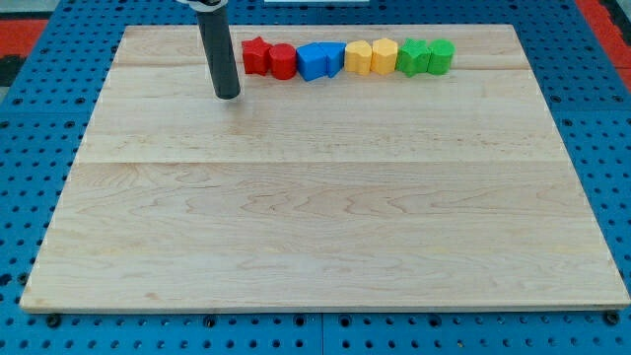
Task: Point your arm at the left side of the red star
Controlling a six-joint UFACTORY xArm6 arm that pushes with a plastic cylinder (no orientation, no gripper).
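Red star [256, 56] sits at far left end of a block row along the view's top edge of the bench [315, 217]; shape only roughly readable at this res, jagged outline fits a star. Touching it on the view's right: second red block [283, 61], rounder, shape unclear. Then outward along the row: two blue blocks [320, 60] pressed together, two yellow [372, 56], two green [426, 56] closing the line at the view's right. Whole row packed tight, no gaps to speak of. My tip [228, 95] is on the wood near the star, to its left and a bit toward the view's bottom, clear gap between, not touching. No fingers on this rig, just the plain dark rod, so nothing to report wide or narrow, holding nothing. Step in hand, by my read: final approach, nearly done. Next move calls for a short slide toward the view's top and slightly right, stopping just beside the star's left face. Risk: overshoot nudges star into its red neighbour and shifts the row. Rest of bench bare wood; blue pegboard [39, 118] around it.
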